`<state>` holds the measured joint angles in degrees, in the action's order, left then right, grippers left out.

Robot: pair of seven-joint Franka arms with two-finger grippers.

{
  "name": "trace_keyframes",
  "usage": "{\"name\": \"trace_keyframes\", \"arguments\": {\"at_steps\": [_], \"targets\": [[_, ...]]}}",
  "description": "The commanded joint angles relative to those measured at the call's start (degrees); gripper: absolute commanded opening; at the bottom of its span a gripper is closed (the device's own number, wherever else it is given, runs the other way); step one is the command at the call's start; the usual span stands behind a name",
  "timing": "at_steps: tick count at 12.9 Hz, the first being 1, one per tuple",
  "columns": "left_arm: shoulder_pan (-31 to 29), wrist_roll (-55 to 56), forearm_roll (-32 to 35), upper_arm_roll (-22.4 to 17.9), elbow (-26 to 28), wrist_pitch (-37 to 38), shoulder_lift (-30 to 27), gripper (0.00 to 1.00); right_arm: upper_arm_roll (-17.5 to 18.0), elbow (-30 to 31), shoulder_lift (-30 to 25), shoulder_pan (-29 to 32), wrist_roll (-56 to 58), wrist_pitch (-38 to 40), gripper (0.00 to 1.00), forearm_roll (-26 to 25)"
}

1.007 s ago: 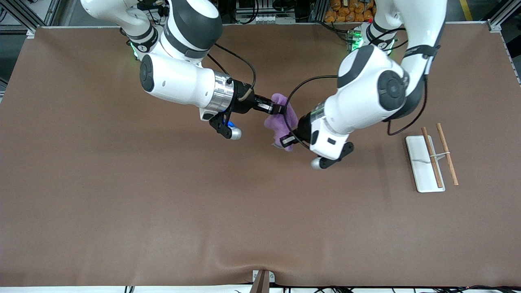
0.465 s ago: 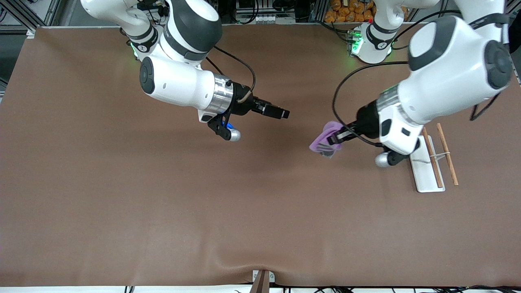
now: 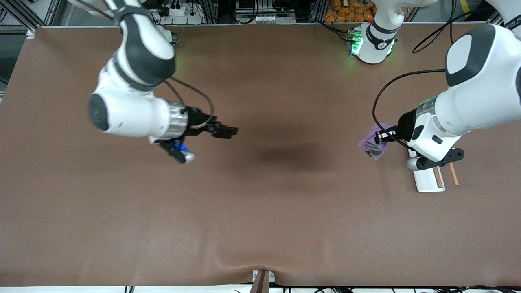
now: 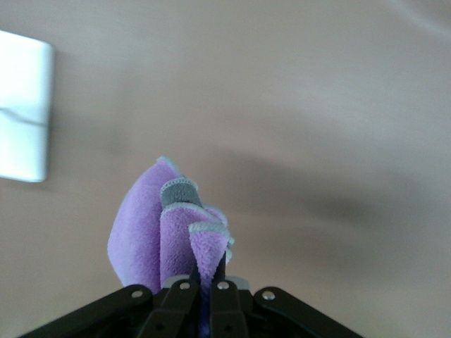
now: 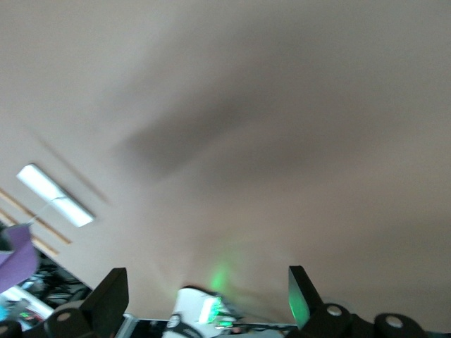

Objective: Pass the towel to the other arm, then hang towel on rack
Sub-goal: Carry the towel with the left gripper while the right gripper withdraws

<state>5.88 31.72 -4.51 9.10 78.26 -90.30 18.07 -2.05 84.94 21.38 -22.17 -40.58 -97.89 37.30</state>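
Observation:
The purple towel [image 3: 371,145] hangs bunched from my left gripper [image 3: 381,137], which is shut on it high above the table, beside the rack. The left wrist view shows the towel [image 4: 158,232] pinched between the fingertips of the left gripper [image 4: 209,266]. The rack [image 3: 426,183] is a white base with two wooden rods [image 3: 438,177], partly covered by the left arm's wrist. My right gripper [image 3: 230,132] is open and empty over the table toward the right arm's end; in its own view the right gripper [image 5: 204,292] has its fingers wide apart.
The brown table cover [image 3: 260,211] has a raised fold at its edge nearest the front camera. The rack's base shows in the left wrist view [image 4: 21,113] and the rack shows far off in the right wrist view [image 5: 55,195].
My right gripper let go of the towel and drew back toward the right arm's end. My left gripper carried the towel from the middle of the table to beside the rack.

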Motion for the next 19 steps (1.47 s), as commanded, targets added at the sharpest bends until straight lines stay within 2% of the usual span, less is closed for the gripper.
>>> {"name": "trace_keyframes", "arguments": {"at_steps": [1,2,4,5,8,11,12,14,17,19], "targets": [[-1.04,6.93,7.22,0.31,2.32,0.91,-1.29,0.00,0.99,-0.57,-0.90,5.98,12.47,5.94,1.00,-7.29],[-2.09,8.26,9.06,0.31,2.94,0.91,-1.29,0.00,0.99,-0.57,-1.25,6.87,20.89,7.00,1.00,-12.98],[-5.42,8.54,8.82,0.83,4.95,-0.31,-1.37,0.00,0.99,-0.39,-2.65,8.36,28.69,8.50,1.00,-22.50],[-7.18,8.54,8.64,1.09,8.27,-3.28,-2.33,0.00,0.99,-0.48,-3.44,10.03,30.19,9.64,1.00,-23.93],[-9.65,7.66,8.29,1.01,25.75,-20.91,-9.09,0.00,0.90,-0.04,-5.37,13.90,36.88,11.49,1.00,-28.40],[-12.54,3.55,8.47,1.01,30.18,-27.72,-9.64,0.00,0.90,0.05,-8.71,15.66,37.15,12.02,1.00,-36.93],[-14.30,-0.04,8.47,1.01,31.50,-30.52,-9.64,0.00,0.90,0.48,-9.94,16.97,38.80,12.11,1.00,-38.25],[-16.15,-5.68,8.82,0.92,33.44,-34.92,-9.55,0.00,1.16,1.01,-11.43,22.50,43.98,12.63,1.00,-37.65],[-17.30,-8.42,9.34,0.92,37.65,-41.52,-9.72,0.00,0.99,2.85,-15.91,24.88,44.71,13.25,1.00,-37.91],[-17.74,-10.09,12.49,0.92,38.89,-43.20,-10.07,0.00,1.08,3.39,-17.77,25.69,46.01,12.82,1.00,-37.83]]}}
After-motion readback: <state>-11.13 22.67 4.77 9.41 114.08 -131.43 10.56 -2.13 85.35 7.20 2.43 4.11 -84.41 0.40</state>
